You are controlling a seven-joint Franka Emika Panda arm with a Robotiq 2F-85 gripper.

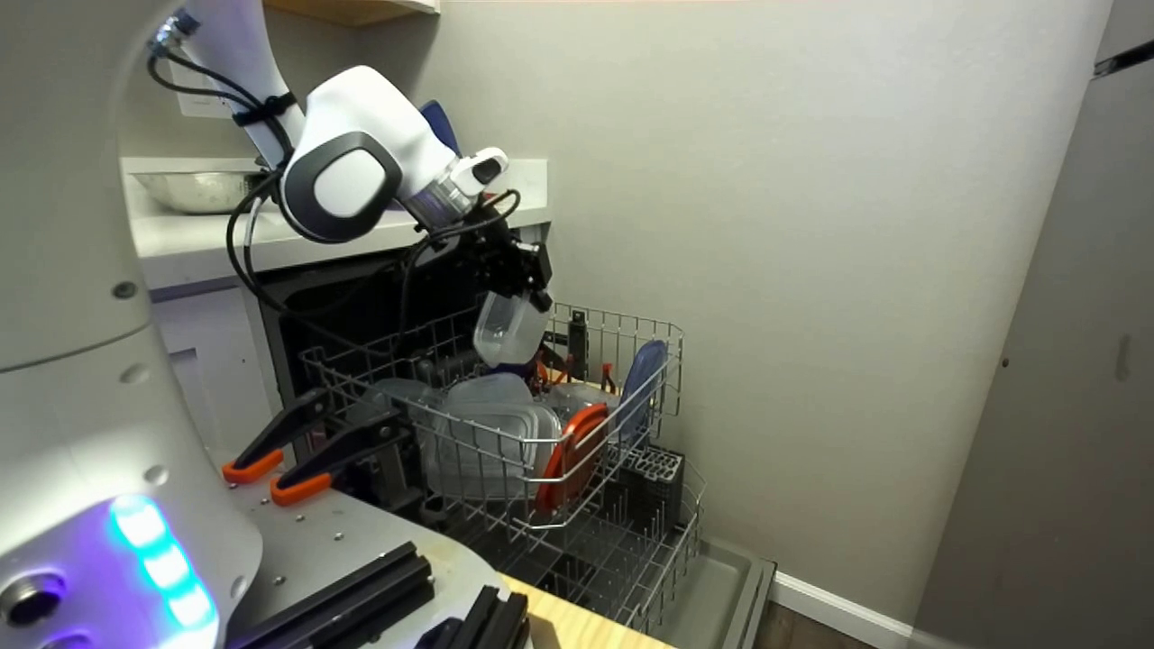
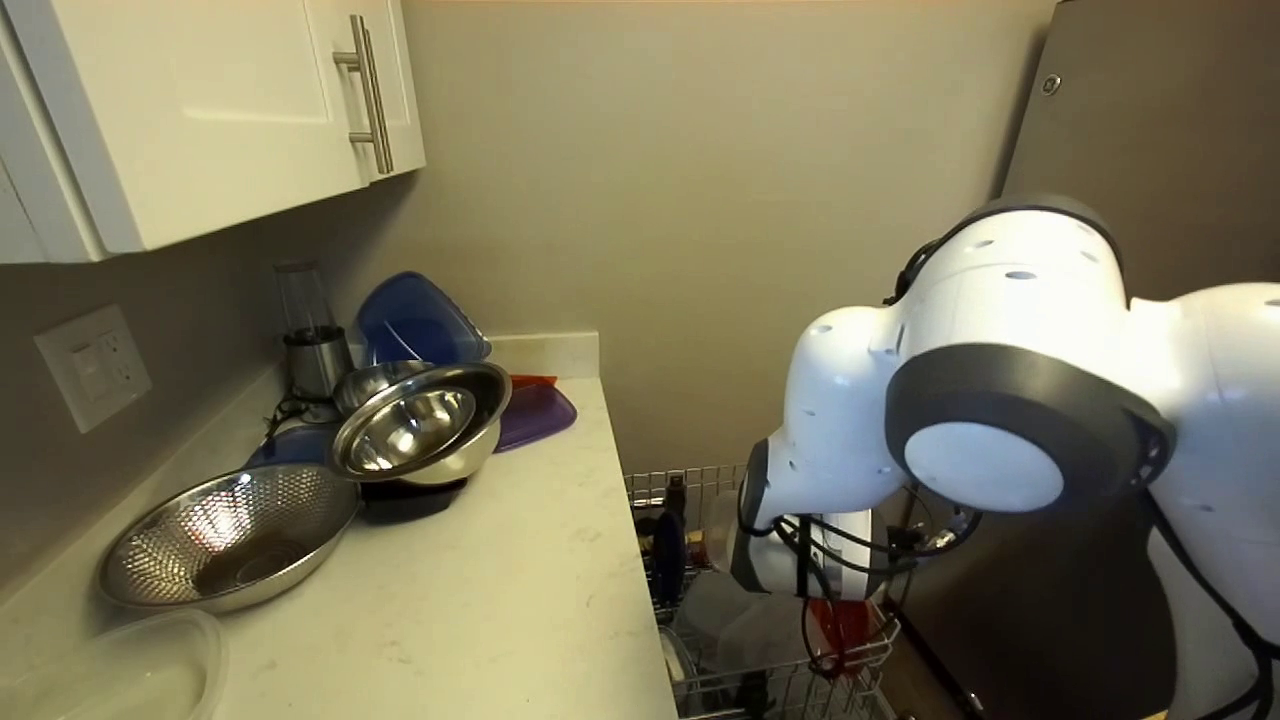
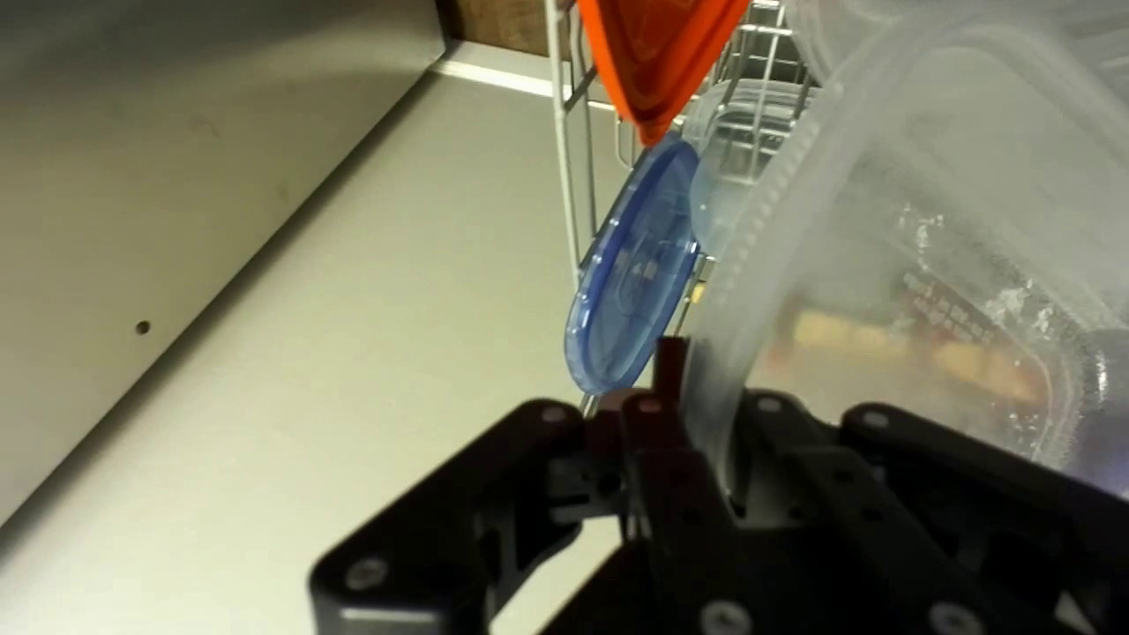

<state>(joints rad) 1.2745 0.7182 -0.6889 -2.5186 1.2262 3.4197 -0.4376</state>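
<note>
Wrist view: jaws clamped on the rim of a translucent container (image 3: pixel 935 203), its ribbed edge pinched between black fingers (image 3: pixel 679 494); only from here are pale specks visible on its surface. Tilted, the same container (image 1: pixel 509 332) hangs over the upper rack (image 1: pixel 541 441) in an exterior view, where orange-tipped clamps (image 1: pixel 347 451) also show just beside that rack. Large white arm segments (image 2: pixel 1000 290) hide the jaws in an exterior view, which alone shows a blender (image 2: pixel 318 365) and nested bowls (image 2: pixel 470 455) on the tabletop (image 2: pixel 530 560) alongside the upper rack. Lettering: a dark red patch (image 3: pixel 948 309) seen through the container bears pale marks that I cannot read; a round badge (image 2: pixel 1050 85) on a tall gray panel (image 2: pixel 1150 120), across the upper rack from the tabletop, is likewise too small. Materials: perforated steel for the wide colander (image 2: pixel 210 520), mirror-bright metal for the bowls, faintly veined pale stone-like tabletop. A round, glossy blue lid (image 3: pixel 639 273) leans against the upper rack's wires; a ridged orange lid (image 1: pixel 577 455) stands aslant inside the upper rack beside clear tubs (image 1: pixel 491 464) with rounded corners.
</note>
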